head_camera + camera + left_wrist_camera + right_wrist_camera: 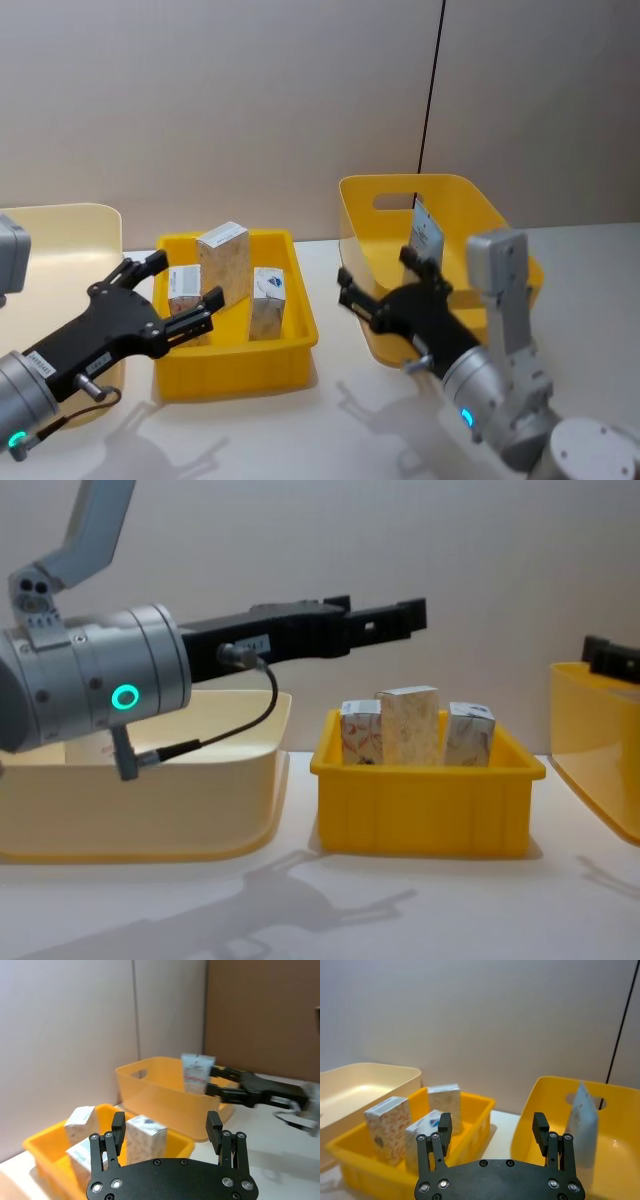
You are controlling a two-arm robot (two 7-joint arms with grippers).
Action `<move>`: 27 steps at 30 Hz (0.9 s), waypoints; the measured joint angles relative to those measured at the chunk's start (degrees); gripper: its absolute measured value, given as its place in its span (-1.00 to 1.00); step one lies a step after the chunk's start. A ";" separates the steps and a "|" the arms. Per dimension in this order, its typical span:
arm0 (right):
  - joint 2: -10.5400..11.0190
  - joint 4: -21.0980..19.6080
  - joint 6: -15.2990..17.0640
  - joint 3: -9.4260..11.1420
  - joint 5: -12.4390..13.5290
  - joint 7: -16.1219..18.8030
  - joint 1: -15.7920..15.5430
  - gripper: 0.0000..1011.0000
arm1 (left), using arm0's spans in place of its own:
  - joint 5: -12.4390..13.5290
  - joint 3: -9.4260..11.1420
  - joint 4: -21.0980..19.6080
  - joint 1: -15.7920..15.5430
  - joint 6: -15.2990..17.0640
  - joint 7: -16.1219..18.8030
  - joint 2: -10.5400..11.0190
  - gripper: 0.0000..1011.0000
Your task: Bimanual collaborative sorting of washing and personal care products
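The left gripper [183,280] hung with its fingers spread wide and nothing between them, over the left part of the shallow yellow tray [235,358] in the middle of the table. Three marbled cartons [222,262] stood upright and close together in that tray. The tallest was at the back and a shorter one stood at each side. From the chest view the claw was well above their tops and touched none of them. A cream tub [60,215] sat to the left of the tray. The right gripper [380,275] was also spread open and empty, poised at the near left wall of the deep yellow tub [400,182] on the right. The pale-blue tube [425,235] stood upright inside that tub. It was just beyond one of the right claw's fingers, outside their span rather than between them.
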 joint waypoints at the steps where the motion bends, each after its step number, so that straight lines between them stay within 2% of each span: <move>1: -0.04 -0.54 -0.21 -0.52 -0.20 -0.24 -0.93 0.98 | 0.73 0.05 -0.27 0.40 -0.07 1.17 0.12 0.98; 7: -0.17 -2.44 -1.03 -2.27 -0.86 -1.10 -4.28 0.98 | 3.45 0.21 -1.37 2.03 -0.31 5.82 0.59 0.98; 13: -0.25 -3.51 -1.44 -3.30 -1.26 -1.55 -6.14 0.98 | 5.78 0.31 -2.33 3.41 -0.56 9.77 1.00 0.98; 27: -0.25 -3.64 -1.48 -3.41 -1.33 -1.60 -6.36 0.98 | 12.24 0.64 -4.91 7.17 -1.19 20.63 2.10 0.98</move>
